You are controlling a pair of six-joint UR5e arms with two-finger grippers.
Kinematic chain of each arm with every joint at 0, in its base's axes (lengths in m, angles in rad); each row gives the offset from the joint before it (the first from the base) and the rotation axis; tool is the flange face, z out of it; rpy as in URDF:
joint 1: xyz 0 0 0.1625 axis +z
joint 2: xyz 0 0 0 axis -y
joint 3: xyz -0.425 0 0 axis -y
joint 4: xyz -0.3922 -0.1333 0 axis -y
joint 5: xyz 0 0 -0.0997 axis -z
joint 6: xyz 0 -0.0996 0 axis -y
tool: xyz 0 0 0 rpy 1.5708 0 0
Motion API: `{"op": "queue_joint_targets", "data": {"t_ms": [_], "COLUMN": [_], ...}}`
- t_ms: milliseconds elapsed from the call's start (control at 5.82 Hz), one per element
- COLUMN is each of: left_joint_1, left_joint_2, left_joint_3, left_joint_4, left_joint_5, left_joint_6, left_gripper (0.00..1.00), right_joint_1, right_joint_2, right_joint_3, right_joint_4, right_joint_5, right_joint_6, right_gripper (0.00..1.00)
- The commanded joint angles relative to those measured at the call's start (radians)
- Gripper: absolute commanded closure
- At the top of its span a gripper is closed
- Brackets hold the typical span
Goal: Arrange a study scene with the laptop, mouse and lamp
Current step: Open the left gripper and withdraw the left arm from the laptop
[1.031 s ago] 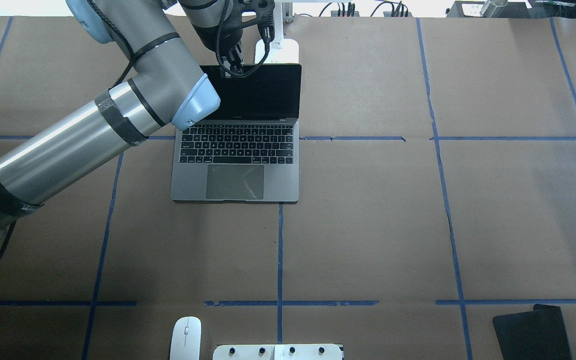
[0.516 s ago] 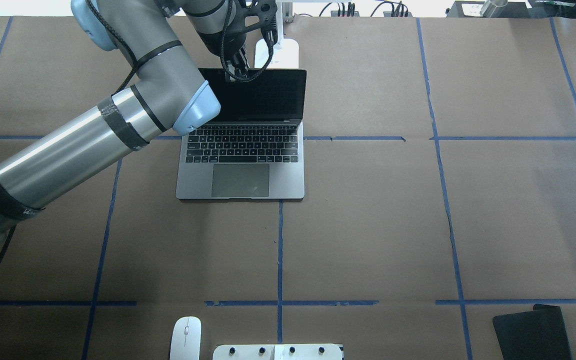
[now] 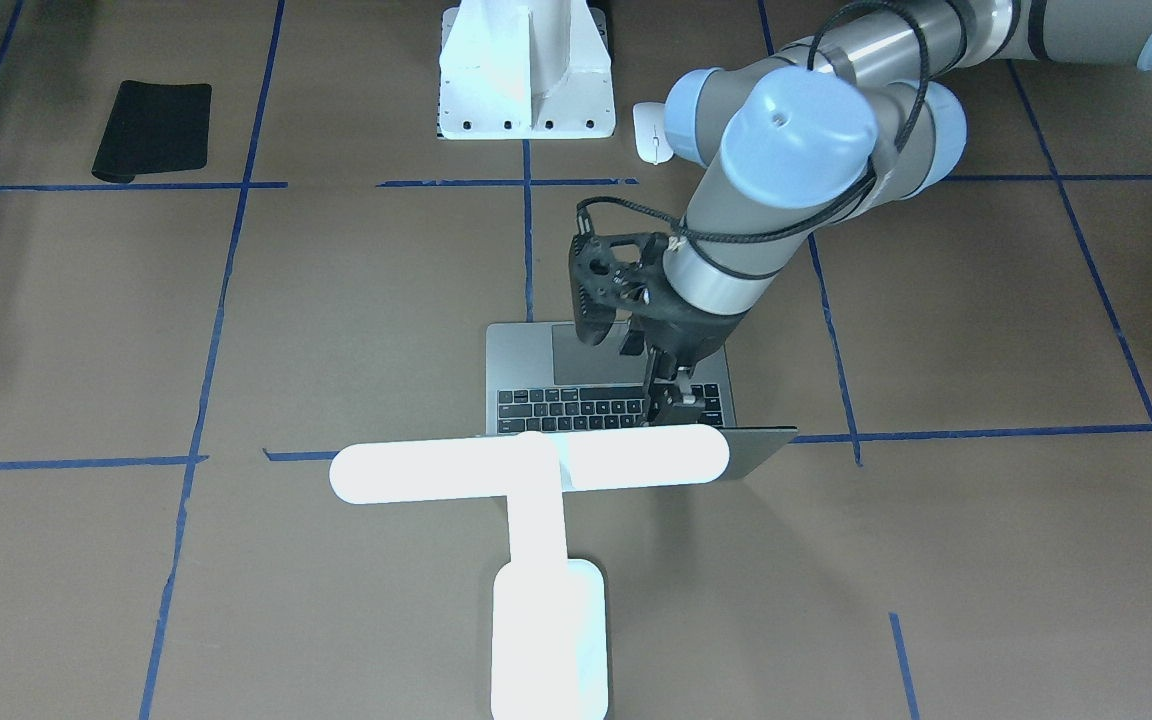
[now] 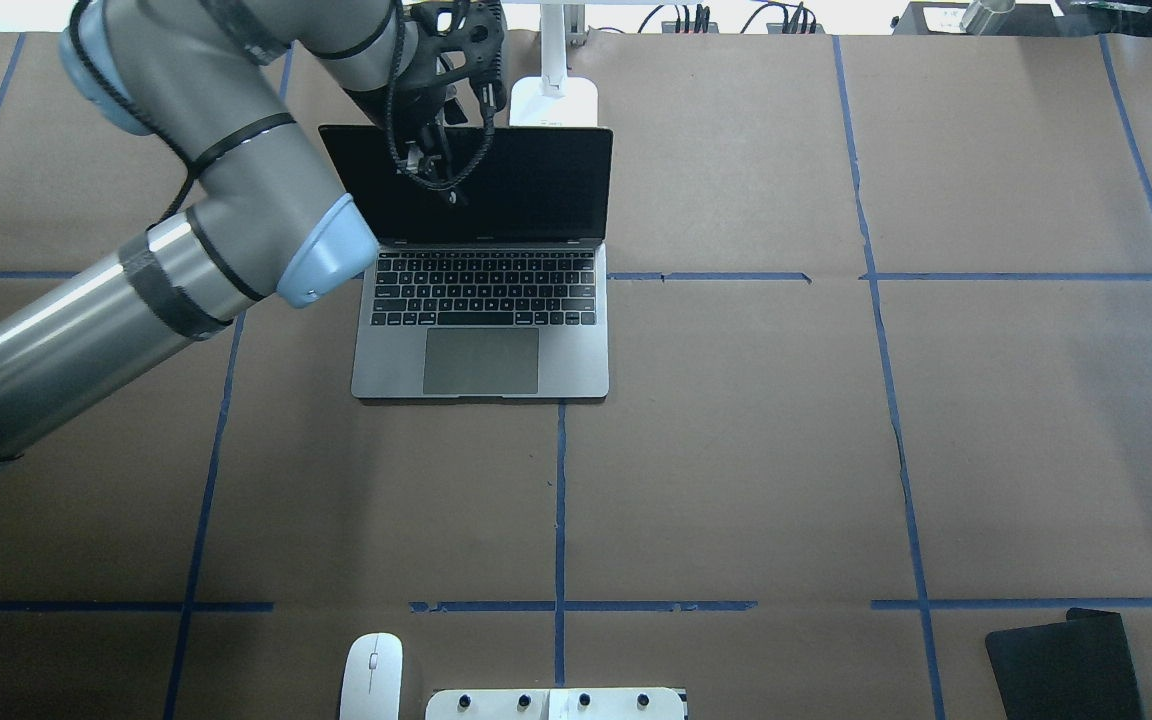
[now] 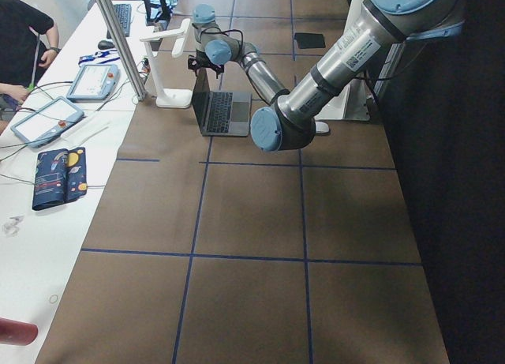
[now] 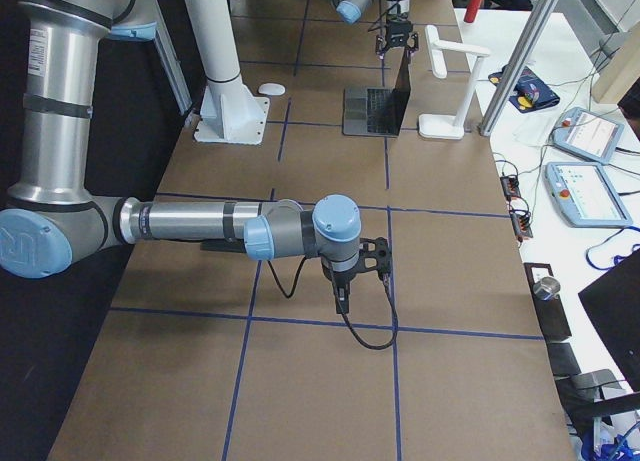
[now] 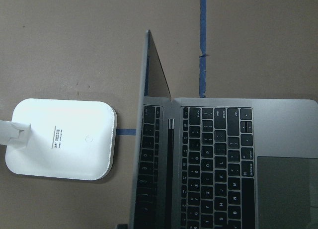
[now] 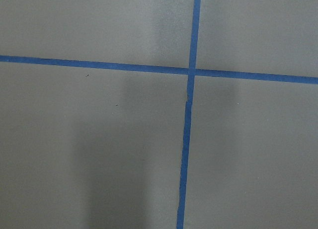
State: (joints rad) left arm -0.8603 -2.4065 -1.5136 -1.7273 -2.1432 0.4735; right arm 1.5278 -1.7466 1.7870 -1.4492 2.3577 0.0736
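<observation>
The grey laptop (image 4: 481, 300) stands open at the far middle of the table, with its dark screen (image 4: 496, 185) upright. It also shows in the front view (image 3: 596, 400) and the left wrist view (image 7: 213, 159). My left gripper (image 4: 426, 155) hovers at the lid's top edge just left of its middle, and its jaws look parted and empty. The glowing white lamp (image 3: 526, 465) stands just behind the lid, its base (image 7: 59, 139) beside the laptop. The white mouse (image 4: 372, 675) lies at the near edge. My right gripper (image 6: 345, 281) hangs low over bare table; I cannot tell whether it is open or shut.
A black mouse pad (image 4: 1066, 665) lies at the near right corner. The white bolted pedestal (image 4: 556, 703) stands next to the mouse. Blue tape lines (image 8: 189, 70) grid the brown table. Tablets and cables lie on the side bench (image 5: 47, 119).
The laptop first slid a little to the right, then stayed put. My left gripper has come off the middle of the lid's edge and moved left along it. Most of the screen now shows.
</observation>
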Motion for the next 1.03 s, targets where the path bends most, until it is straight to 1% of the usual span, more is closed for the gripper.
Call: {"op": "queue_joint_targets", "data": {"t_ms": [0,172,344,516,688,859], "left_joint_1": [-0.057,-0.074,-0.098,-0.106,-0.127,-0.172], "left_joint_2": [0.047,0.176,0.275,0.312,0.314,0.332], "left_joint_3": [-0.088,-0.168,-0.259,-0.343,-0.349,-0.361], "left_joint_4": [0.003,0.005,0.088,0.277,0.431,0.509], "left_joint_5": [-0.007,-0.039,-0.041,-0.041,-0.040,-0.041], "left_joint_6": [-0.001,-0.004,-0.003,-0.004,-0.006,-0.164], "left_gripper": [0.00,0.00,0.00,0.00,0.00,0.00], "right_joint_1": [0.000,-0.001,0.000,-0.001,-0.001,-0.001], "right_joint_2": [-0.001,-0.001,-0.001,0.001,0.001,0.001], "right_joint_3": [0.000,0.002,0.003,0.002,0.002,0.008], "right_joint_4": [0.001,0.003,0.001,0.001,0.001,0.022], "right_joint_5": [0.000,-0.003,-0.002,-0.002,-0.003,-0.003], "right_joint_6": [0.000,-0.003,-0.003,-0.003,-0.017,-0.012], "right_gripper": [0.00,0.00,0.00,0.00,0.00,0.00]}}
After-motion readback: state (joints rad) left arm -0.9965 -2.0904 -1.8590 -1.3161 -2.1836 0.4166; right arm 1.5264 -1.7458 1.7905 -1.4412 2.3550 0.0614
